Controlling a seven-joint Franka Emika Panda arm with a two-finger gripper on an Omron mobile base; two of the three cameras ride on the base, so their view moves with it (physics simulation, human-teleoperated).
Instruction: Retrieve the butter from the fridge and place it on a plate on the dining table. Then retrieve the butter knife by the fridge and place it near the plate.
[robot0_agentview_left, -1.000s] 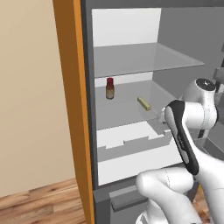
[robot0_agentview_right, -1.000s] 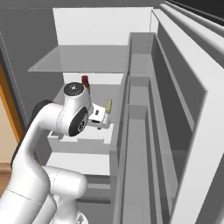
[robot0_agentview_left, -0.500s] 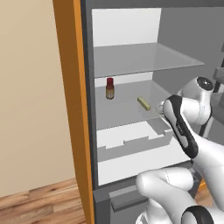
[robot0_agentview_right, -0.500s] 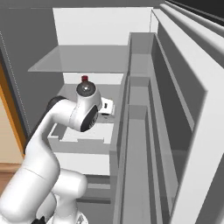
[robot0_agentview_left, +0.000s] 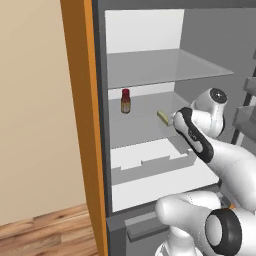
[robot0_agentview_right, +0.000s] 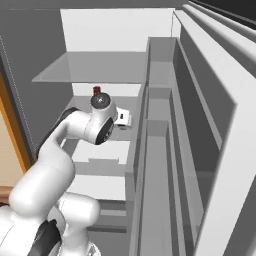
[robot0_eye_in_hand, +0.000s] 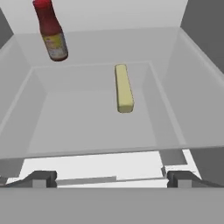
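left base: since prev frame i see the arm reached further into the fridge (robot0_agentview_left: 150, 30), wrist now just beside the butter (robot0_agentview_left: 163, 117) on the glass shelf; brown bottle (robot0_agentview_left: 125, 101) apart, to its left.
right base: elbow swung deeper vs earlier; bottle cap (robot0_agentview_right: 97, 90) peeks over it.
hand: gripper (robot0_eye_in_hand: 112, 178) jaws spread wide, nothing held. butter (robot0_eye_in_hand: 124, 88) pale-yellow stick, lying flat, lengthwise ahead, untouched; bottle (robot0_eye_in_hand: 50, 30) upper left.
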